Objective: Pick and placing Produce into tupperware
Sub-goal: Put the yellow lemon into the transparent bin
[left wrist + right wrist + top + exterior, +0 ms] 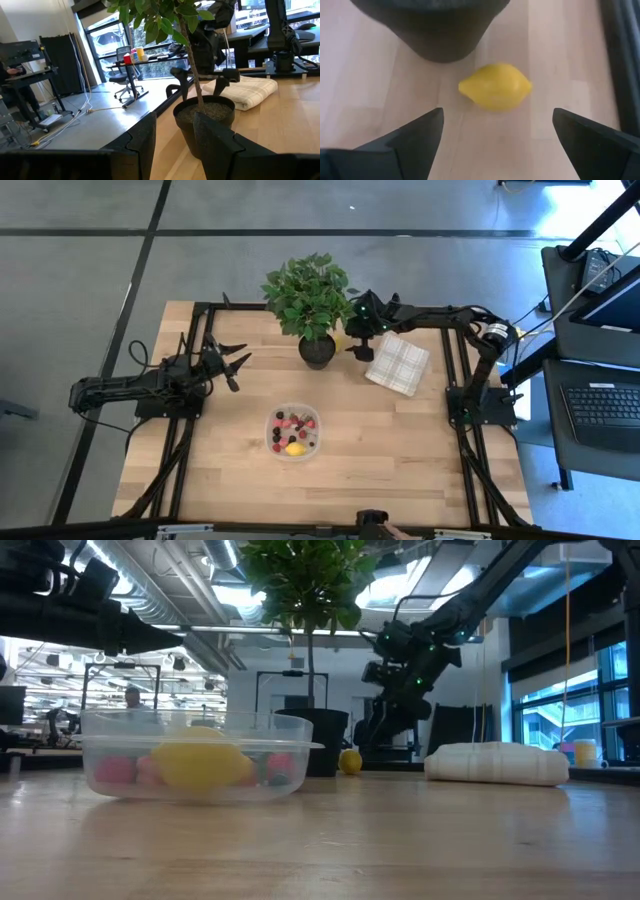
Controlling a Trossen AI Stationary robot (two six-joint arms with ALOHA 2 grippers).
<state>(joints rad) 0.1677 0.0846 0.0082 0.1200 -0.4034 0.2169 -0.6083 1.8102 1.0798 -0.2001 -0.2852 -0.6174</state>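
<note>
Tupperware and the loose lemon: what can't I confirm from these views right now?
- Tupperware: exact berry count, pieces too small in high view; lemon inside hides others in low view.
- Loose lemon: mostly hidden by plant in high view.
- Left gripper: nothing visible between fingers.
</note>
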